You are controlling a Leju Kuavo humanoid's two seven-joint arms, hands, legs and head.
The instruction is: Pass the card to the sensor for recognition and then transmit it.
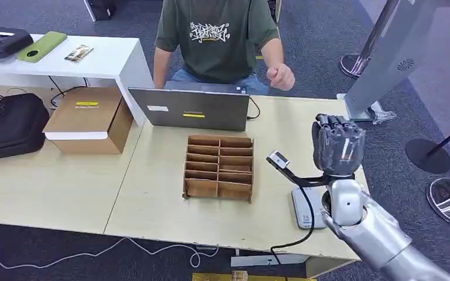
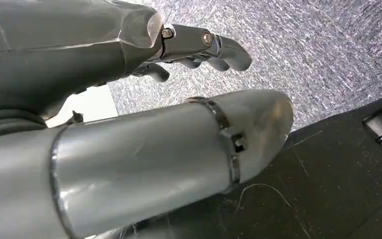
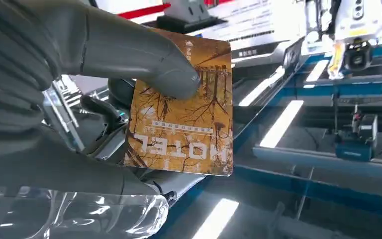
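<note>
My right hand (image 1: 338, 143) is raised upright over the right end of the table, back toward me. In the right wrist view its thumb (image 3: 144, 59) presses an orange hotel card (image 3: 189, 119) against the fingers behind it. Just below the hand on the table lies the white sensor pad (image 1: 303, 208). The small head on a black bent stalk (image 1: 278, 159) is my right wrist camera, mounted on the arm. My left hand (image 2: 179, 89) hangs over grey carpet, fingers (image 2: 214, 47) apart and holding nothing.
A brown compartmented wooden tray (image 1: 218, 167) sits mid-table, left of the sensor. Behind it stands a grey laptop (image 1: 190, 108), with a seated person whose hand (image 1: 281, 76) is lifted. A cardboard box (image 1: 88, 120) and black bag (image 1: 9, 126) lie at left; stanchion bases (image 1: 428, 155) stand at right.
</note>
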